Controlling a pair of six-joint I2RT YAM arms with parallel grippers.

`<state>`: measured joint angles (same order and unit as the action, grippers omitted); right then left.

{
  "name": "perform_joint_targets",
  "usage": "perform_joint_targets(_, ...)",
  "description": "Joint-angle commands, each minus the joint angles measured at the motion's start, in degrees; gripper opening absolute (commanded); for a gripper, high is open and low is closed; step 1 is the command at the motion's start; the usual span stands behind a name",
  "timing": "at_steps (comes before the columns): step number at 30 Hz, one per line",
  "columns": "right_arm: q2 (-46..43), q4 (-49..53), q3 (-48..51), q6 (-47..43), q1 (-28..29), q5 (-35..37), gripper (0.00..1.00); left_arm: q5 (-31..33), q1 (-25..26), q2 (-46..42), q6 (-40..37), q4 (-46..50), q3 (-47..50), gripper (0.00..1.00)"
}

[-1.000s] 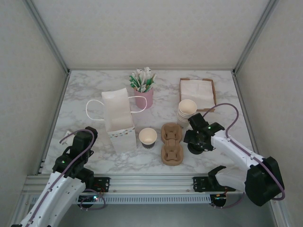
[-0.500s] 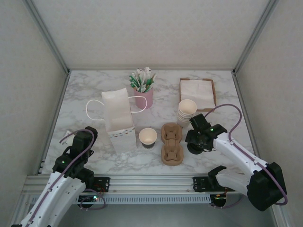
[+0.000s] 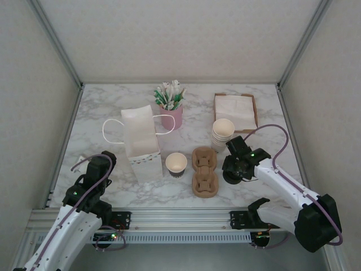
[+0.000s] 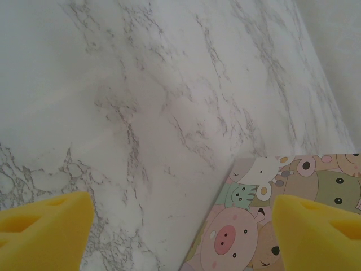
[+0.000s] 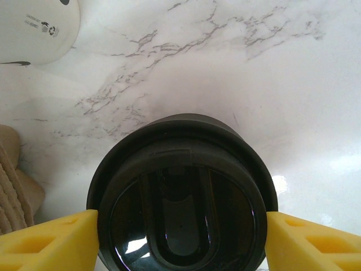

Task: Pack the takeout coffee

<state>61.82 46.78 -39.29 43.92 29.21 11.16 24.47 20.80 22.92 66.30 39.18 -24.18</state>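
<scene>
While both arms sit at the near edge of the marble surface (image 3: 96, 107), I log the contents left to right.

1. Left tool (image 3: 104, 161): over the near-left corner, just left of the bag. On its wrist camera its fingers (image 4: 45, 228) are spread wide with nothing between them, above bare marble and a corner of cartoon-animal print (image 4: 265, 214).
2. White paper bag (image 3: 140, 144): standing upright, with handle loops out to both sides.
3. Pink pot (image 3: 172, 113): behind the bag, filled with green-and-white sachets.
4. Open cream cup (image 3: 176, 164): upright, without a lid, just right of the bag.
5. Two brown pulp carriers (image 3: 203, 171): one behind the other, right of the open cup.
6. Stack of lidless cups (image 3: 223, 132): in front of the napkin tray (image 3: 235, 110).
7. Takeout coffee (image 5: 180, 217): upright on the marble, right of the carriers and near the stack.
8. Right tool (image 3: 234, 167): directly over the coffee. One yellow finger (image 5: 51, 243) sits at each side of the lid's rim; I cannot tell whether they grip it.
</scene>
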Motion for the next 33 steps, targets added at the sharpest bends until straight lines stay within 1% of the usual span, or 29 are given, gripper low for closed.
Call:
perform_joint_targets(1, -1.6, 3.9, -2.1, 0.1, -0.4, 1.7, 0.73, 0.7, 0.3, 0.1, 4.4, 0.5, -0.2, 0.82)
perform_joint_targets(9, -3.2, 7.2, -5.1, -0.1, -0.4, 1.1, 0.73, 0.6, 0.3, 0.3, 4.4, 0.2, -0.1, 0.82)
perform_joint_targets(13, -4.4, 8.3, -7.9, -1.1, -0.3, -1.2, 0.72, 0.7, 0.3, 0.3, 4.3, 0.4, -0.2, 0.82)
perform_joint_targets(16, -5.6, 10.0, -11.7, -2.8, 1.0, -2.7, 0.72, 1.0, 0.3, 0.4, 4.1, 0.3, -0.3, 0.82)
perform_joint_targets(20, -4.5, 14.3, -19.3, -3.7, 6.4, -2.0, 0.72, 1.6, 0.3, 0.3, 3.7, 0.4, -0.7, 0.82)
perform_joint_targets(23, -0.7, 16.2, -25.4, -3.1, 13.1, 0.4, 0.72, 2.2, 0.3, 0.3, 3.4, 0.8, -1.2, 0.83)
perform_joint_targets(24, 1.0, 16.3, -27.4, -2.9, 16.6, 1.2, 0.72, 2.3, 0.3, 0.3, 3.2, 0.9, -1.3, 0.83)
perform_joint_targets(27, 6.5, 14.5, -32.2, -3.1, 22.6, 1.5, 0.73, 2.5, 0.3, 0.2, 3.0, 1.3, -1.6, 0.83)
perform_joint_targets(29, 10.2, 12.3, -34.0, -3.2, 25.4, 1.3, 0.73, 2.7, 0.3, 0.1, 3.0, 1.6, -1.7, 0.83)
perform_joint_targets(33, 17.0, 8.5, -36.4, -3.0, 28.3, 0.1, 0.74, 3.4, 0.3, -0.6, 3.1, 2.9, -2.2, 0.83)
